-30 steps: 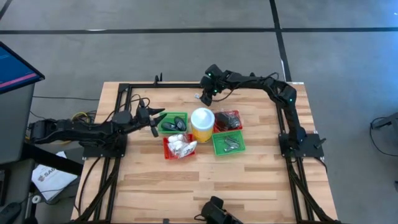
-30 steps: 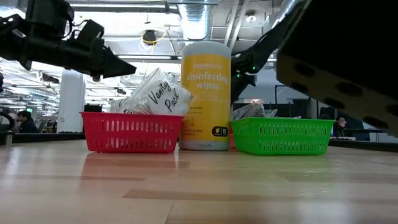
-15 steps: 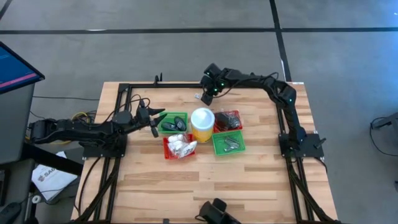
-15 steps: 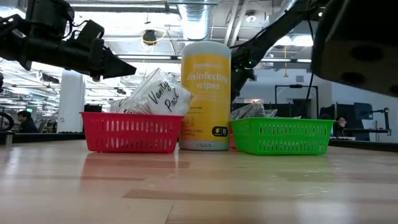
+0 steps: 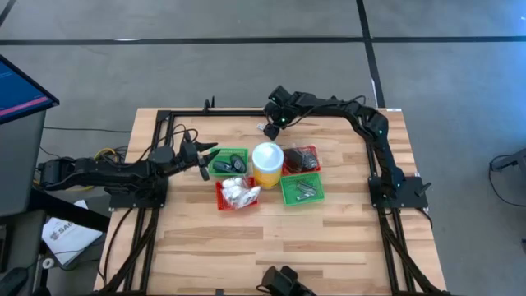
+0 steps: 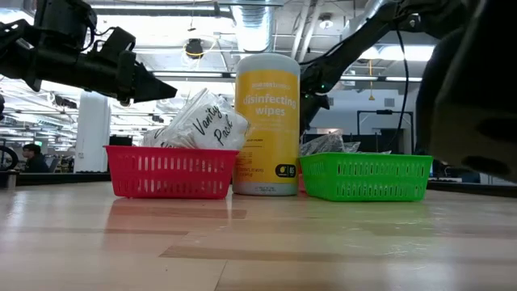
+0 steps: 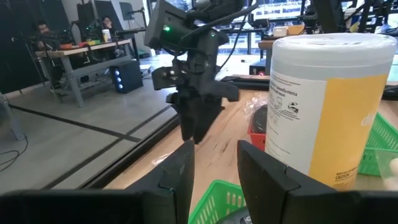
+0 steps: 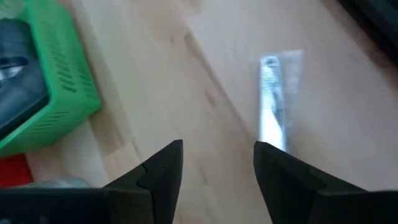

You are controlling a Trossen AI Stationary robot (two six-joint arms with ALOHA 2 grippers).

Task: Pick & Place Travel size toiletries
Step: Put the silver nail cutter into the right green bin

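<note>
Right arm stretched in from table's right edge, bent along the far edge, wrist pitched down; right gripper (image 5: 274, 125) hovering over bare table (image 5: 329, 238) near far edge, fingers (image 8: 155, 171) spread, nothing pinched. Right wrist view alone shows small packet (image 8: 275, 99), silvery w/ clear wrap, flat on wood just ahead of the fingertips, apart from them; green basket (image 8: 53, 93) off to one side. High view gives only a pale speck there (image 5: 261, 127).

Left arm reached low from table's left edge, near level; left gripper (image 5: 205, 160) beside the same green basket (image 5: 219, 168), fingers (image 7: 177, 174) parted, empty. Left wrist view shows right gripper beyond, facing it, plus wipes canister (image 7: 323, 106) close by.

Low view shows white "Vanity Pack" packets (image 6: 202, 121) heaped in red basket (image 6: 170, 171); packet on table hidden there.
</note>
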